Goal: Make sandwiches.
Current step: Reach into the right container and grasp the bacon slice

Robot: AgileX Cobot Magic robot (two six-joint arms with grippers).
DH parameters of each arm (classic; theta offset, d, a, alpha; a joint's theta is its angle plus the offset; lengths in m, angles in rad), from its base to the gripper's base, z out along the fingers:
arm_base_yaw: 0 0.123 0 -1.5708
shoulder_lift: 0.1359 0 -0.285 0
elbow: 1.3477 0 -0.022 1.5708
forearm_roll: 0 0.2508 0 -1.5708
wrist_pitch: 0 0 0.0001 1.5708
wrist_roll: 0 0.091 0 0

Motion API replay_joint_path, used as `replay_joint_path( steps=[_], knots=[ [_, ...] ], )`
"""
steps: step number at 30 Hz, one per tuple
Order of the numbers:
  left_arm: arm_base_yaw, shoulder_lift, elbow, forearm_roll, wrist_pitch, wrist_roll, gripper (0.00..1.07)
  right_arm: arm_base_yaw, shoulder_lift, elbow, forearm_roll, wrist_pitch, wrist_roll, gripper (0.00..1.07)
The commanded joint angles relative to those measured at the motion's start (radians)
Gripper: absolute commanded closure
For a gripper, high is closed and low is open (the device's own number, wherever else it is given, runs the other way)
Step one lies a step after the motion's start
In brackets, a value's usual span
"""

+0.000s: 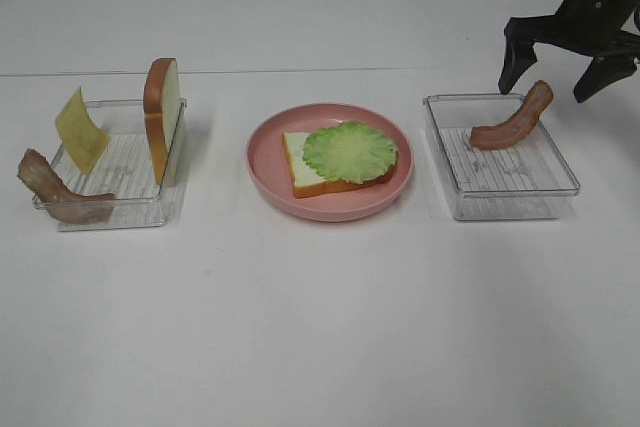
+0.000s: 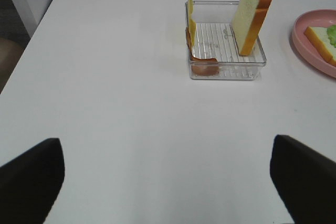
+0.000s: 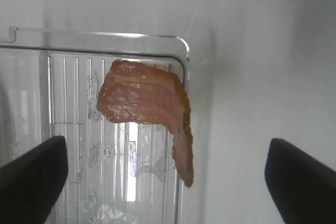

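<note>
The sandwich is judged to be at an early stage: one bread slice [image 1: 300, 162] is laid flat on the pink plate [image 1: 330, 209] and the lettuce leaf [image 1: 350, 150] is spread on top of it. Bacon, cheese and the closing slice are not yet stacked, so most of the layering is left.

The right tool [image 1: 548, 79] is held with its fingers wide apart and nothing is gripped. A bacon strip [image 3: 142, 100] is seen directly beneath it, between the two fingers, propped against the rim of the right tray [image 1: 505, 209]. This strip is judged to be the next layer taken. The plate lies well apart from this tool, toward the other arm's side.

The left tool [image 2: 167, 182] is also spread apart and empty above bare desk [image 2: 121, 108]. The left tray [image 2: 226, 69] stands ahead of it, well apart. In that tray a second bread slice [image 2: 251, 14] is stood on edge, a cheese square [image 2: 191, 14] is leaned against the opposite wall, and a second bacon strip [image 2: 202, 64] is draped over the corner nearest this tool.

Counted in all: two bread slices, two bacon strips, one lettuce leaf, one cheese square, two clear trays, one plate
</note>
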Motion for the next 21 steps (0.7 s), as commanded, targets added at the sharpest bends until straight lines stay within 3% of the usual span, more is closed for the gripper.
replay_joint_path(
  steps=[1,8,11,13,16,18,19,20,21],
  knots=[
    [0.002,-0.008,0.003,-0.007,-0.005,0.0,0.06,-0.003,0.023,-0.007,0.026,-0.018,-0.027,0.09],
    [0.002,-0.008,0.003,-0.007,-0.005,0.0,0.06,-0.003,0.03,-0.007,0.026,-0.047,-0.028,0.13],
    [0.002,-0.008,0.003,-0.007,-0.005,0.0,0.06,-0.003,0.031,-0.007,0.026,-0.058,-0.028,0.19],
    [0.002,-0.008,0.003,-0.007,-0.005,0.0,0.06,-0.003,0.038,-0.007,0.026,-0.058,-0.026,0.29],
    [0.002,-0.008,0.003,-0.007,-0.005,0.0,0.06,-0.003,0.039,-0.007,0.026,-0.058,-0.023,0.33],
    [0.002,-0.008,0.003,-0.007,-0.005,0.0,0.06,-0.003,0.044,-0.007,0.026,-0.054,-0.013,0.59],
    [0.002,-0.008,0.003,-0.007,-0.005,0.0,0.06,-0.003,0.044,-0.007,0.026,-0.054,-0.013,0.59],
    [0.002,-0.008,0.003,-0.007,-0.005,0.0,0.06,-0.003,0.044,-0.007,0.026,-0.054,-0.009,0.69],
    [0.002,-0.008,0.003,-0.007,-0.005,0.0,0.06,-0.003,0.044,-0.007,0.026,-0.054,-0.009,0.69]
  ],
)
